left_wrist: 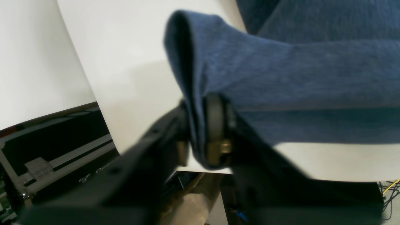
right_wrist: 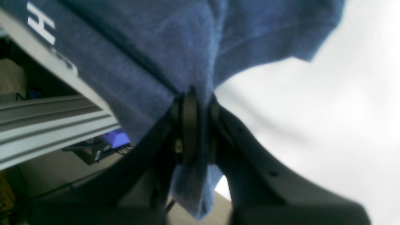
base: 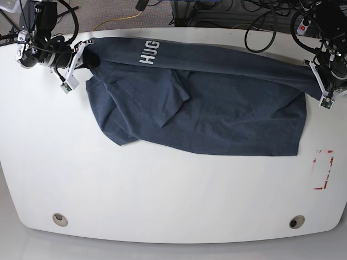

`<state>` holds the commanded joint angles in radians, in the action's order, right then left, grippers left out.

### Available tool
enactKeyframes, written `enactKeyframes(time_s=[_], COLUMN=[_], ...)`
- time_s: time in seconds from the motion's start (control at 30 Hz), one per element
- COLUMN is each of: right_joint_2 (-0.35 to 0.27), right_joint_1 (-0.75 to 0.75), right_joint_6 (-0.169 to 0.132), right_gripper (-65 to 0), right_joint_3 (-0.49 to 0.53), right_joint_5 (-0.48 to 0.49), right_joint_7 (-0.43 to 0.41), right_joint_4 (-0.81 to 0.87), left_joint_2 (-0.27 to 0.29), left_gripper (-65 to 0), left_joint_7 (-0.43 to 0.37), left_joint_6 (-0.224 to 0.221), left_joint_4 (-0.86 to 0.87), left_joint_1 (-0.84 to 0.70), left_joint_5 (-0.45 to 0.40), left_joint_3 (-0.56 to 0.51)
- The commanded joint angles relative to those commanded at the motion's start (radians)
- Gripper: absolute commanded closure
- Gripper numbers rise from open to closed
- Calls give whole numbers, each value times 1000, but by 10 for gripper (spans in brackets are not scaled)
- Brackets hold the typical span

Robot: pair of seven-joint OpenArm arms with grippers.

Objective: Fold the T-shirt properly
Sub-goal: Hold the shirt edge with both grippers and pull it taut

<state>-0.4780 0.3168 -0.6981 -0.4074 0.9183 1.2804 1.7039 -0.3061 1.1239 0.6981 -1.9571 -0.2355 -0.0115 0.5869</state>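
Dark heathered navy-blue cotton T-shirt (base: 217,111) lies spread across the far half of the white oval table (base: 162,189), stretched between the two arms. Its far edge is lifted into a taut band that runs from one gripper to the other, and the white block letters "HUG" (base: 148,52) show on that band, near the end on the base view's left. Below the band the cloth lies on the tabletop in loose folds, with a creased flap hanging down toward the near side on the base view's left and a straighter hem on the right.

The right gripper (right_wrist: 196,131) is clenched on a bunch of the blue fabric near the table's far corner on the base view's left; in its wrist view the cloth is pinched between the two black fingers, a tail of it hangs out below them, and a white letter "H" (right_wrist: 40,23) shows on the fabric at the upper left. The left gripper (left_wrist: 200,134) is likewise clamped on a folded edge of the shirt at the opposite end, by the table's edge on the base view's right; the cloth there rises out of the fingers in a rounded fold.

A small red-and-white marking (base: 323,169) sits on the tabletop near the right edge of the base view, apart from the shirt.
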Motion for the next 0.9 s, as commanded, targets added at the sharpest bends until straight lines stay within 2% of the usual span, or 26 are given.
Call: enactKeyframes(time_s=[0.13,0.27,0.4,0.6,0.77,0.9], right_joint_2=[-2,-15,-17,-23,-17,-14], right_joint_1=[-9,-11,-25,-26,-26,-26], right_joint_6=[0,0,0,0,0,0], right_gripper=[-29,-29,-30,-30,-30,-32], right_joint_3=[0,2,2,2,2,2], right_joint_5=[-2,-2,0,3,6,5], right_joint_7=[0,0,3,3,5,5], right_joint_4=[0,2,6,6,8,5], left_joint_2=[0,-12,-80,-201,-242,-279], left_gripper=[-275,-325,-344,-344,-344,-344], left_joint_7=[72,121,167,173,172,187], left_joint_6=[0,0,0,0,0,0], left_joint_4=[6,49,216,437,448,448], left_joint_1=[5,5,-2,-28,-66,-87], left_joint_5=[20,149,399,710,976,1117], left_joint_3=[0,17,107,72,69,69])
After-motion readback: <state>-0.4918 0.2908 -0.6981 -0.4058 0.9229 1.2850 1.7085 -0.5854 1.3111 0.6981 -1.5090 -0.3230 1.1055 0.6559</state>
